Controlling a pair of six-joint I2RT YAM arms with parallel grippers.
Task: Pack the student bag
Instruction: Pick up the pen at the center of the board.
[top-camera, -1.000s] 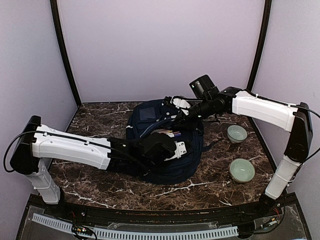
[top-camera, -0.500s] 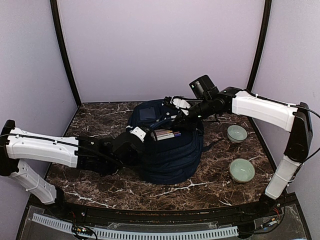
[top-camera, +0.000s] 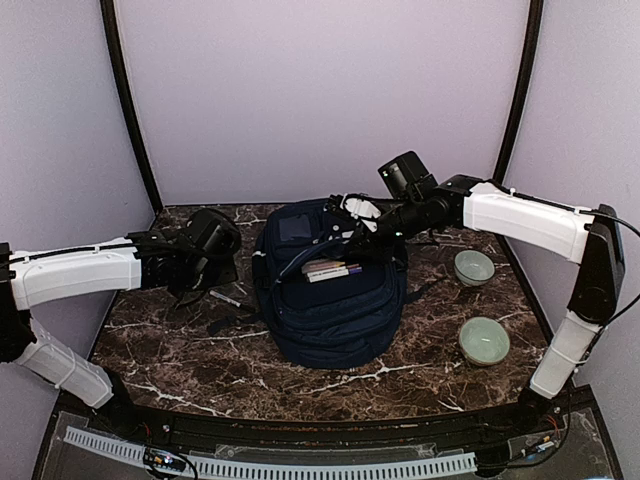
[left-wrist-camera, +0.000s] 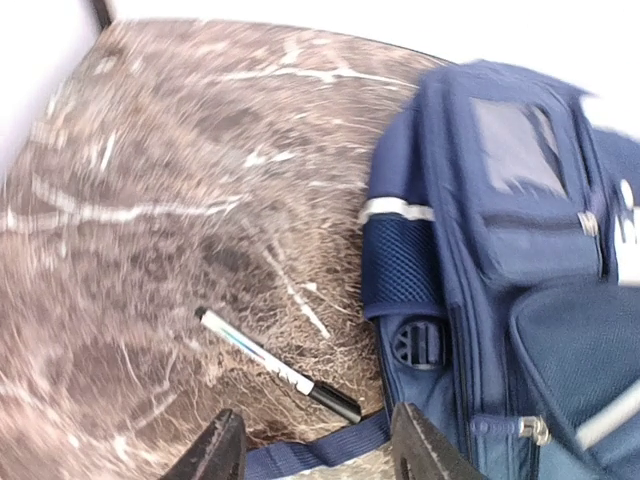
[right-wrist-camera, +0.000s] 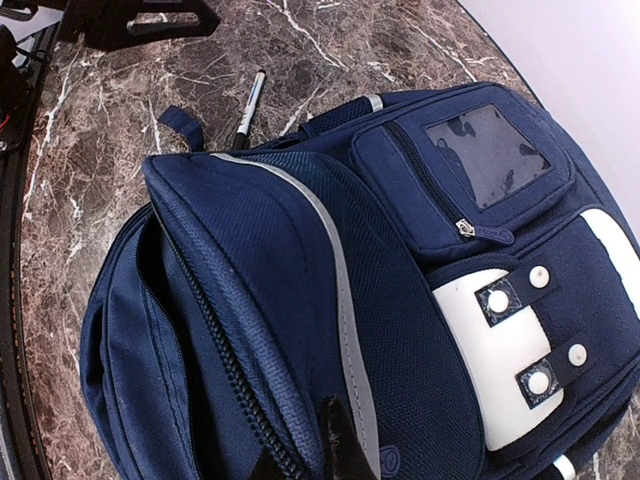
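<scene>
As it lies on the table (top-camera: 170, 350): student bag (top-camera: 335, 320), a navy backpack at the centre of the marble-patterned top, front face up, main compartment gaping.
Bag front: white patch (right-wrist-camera: 495, 350) with two buckled tabs; zipped pocket with a clear window (right-wrist-camera: 487, 150); pale stripe along the flap edge.
Bag contents: flat light-coloured items with a purple edge (top-camera: 330, 269) show in the opening; too small to name.
Right gripper (right-wrist-camera: 310, 455): at the far side of the student bag, jaws clenched on the fabric edge of the flap beside the zip.
Left gripper (left-wrist-camera: 318, 448): jaws spread with nothing between them; hovers above the table to the left of the student bag, over a dark blue strap (left-wrist-camera: 290, 458).
Pen (left-wrist-camera: 275, 365): white barrel, black cap; flat on the table just beside the bag's left side, apart from the left gripper's fingers.
Bowls: two, pale green, upright, on the table right of the bag; far bowl (top-camera: 473, 266) and near bowl (top-camera: 484, 340) stand apart from each other and from the bag.
</scene>
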